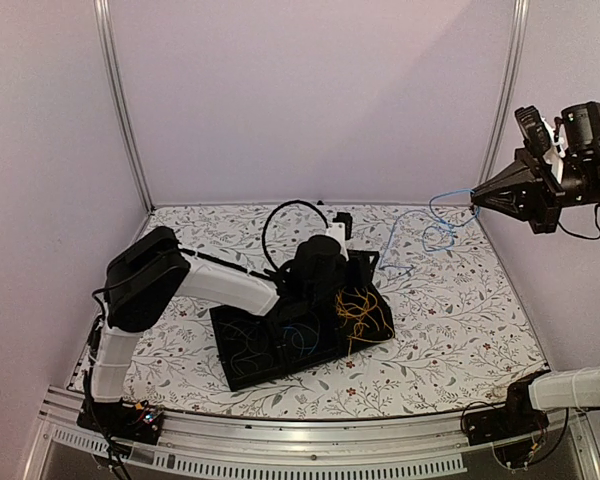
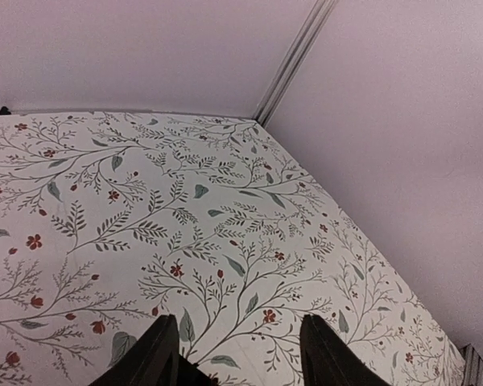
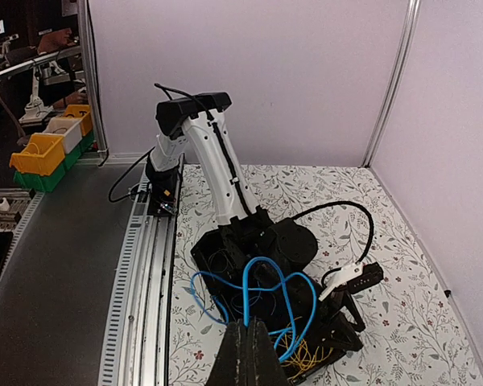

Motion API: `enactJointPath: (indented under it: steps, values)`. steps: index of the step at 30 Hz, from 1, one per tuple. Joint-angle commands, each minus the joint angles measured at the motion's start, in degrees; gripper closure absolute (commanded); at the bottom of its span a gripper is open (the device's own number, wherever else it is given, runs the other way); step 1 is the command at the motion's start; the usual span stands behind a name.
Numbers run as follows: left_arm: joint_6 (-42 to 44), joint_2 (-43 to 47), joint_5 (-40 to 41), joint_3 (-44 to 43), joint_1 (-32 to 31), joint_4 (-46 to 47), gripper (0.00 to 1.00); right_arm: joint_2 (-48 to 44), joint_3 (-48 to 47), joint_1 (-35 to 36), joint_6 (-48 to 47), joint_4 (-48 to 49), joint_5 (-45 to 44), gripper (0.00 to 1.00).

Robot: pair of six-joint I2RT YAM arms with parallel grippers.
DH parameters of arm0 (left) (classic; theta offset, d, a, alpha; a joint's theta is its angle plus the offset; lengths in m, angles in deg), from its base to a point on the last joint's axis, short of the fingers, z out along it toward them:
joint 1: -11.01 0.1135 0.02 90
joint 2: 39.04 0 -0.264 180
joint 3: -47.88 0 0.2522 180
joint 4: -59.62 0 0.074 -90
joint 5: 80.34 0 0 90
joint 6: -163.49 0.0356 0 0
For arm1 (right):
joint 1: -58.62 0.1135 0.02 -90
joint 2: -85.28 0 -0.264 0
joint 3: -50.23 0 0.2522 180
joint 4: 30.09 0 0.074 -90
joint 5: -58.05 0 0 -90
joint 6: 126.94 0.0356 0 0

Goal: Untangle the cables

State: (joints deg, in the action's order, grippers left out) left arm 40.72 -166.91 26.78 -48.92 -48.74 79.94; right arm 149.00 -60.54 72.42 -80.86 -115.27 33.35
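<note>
My right gripper is raised high at the far right, shut on a blue cable whose loops hang below it and trail down toward a black tray. In the right wrist view the shut fingertips pinch the blue cable above the tray. A yellow cable tangle lies in the tray's right end and also shows in the right wrist view. My left gripper hovers over the tray's far side, open and empty, facing bare floral table.
A black cable arcs over the left wrist. Thin dark-blue cable loops lie in the tray. The floral tabletop is walled at the back and both sides. Yellow and green bins stand off the table.
</note>
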Motion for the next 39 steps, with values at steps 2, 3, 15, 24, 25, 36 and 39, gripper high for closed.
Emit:
enactJointPath:
  steps: [2,3,15,24,25,36,39]
  values:
    - [3.99,8.98,-1.40,7.67,2.22,5.61,0.47,-1.54,4.29,-0.18,0.93,5.25,-0.55,1.00]
    - [5.52,11.54,-1.41,9.87,2.26,6.83,0.47,-1.95,5.80,-0.25,1.86,7.01,-1.45,1.00]
    - [20.14,30.14,-15.83,24.44,-0.75,10.06,0.49,-5.29,19.05,-0.25,9.56,19.44,-7.74,1.00]
    - [13.01,23.42,-32.44,12.56,-1.98,1.54,0.43,-4.84,20.66,-0.25,9.38,20.08,-6.58,1.00]
    - [13.51,22.63,-33.26,11.50,-2.30,0.80,0.43,-4.84,20.77,-0.20,9.38,20.07,-6.44,1.00]
    - [16.24,14.82,-35.38,1.07,-4.10,-4.53,0.47,-4.58,21.69,-0.26,9.47,20.08,-5.47,1.00]
    - [16.18,13.26,-34.76,-1.27,-4.12,-5.45,0.48,-4.51,21.78,-0.22,9.63,20.00,-5.27,1.00]
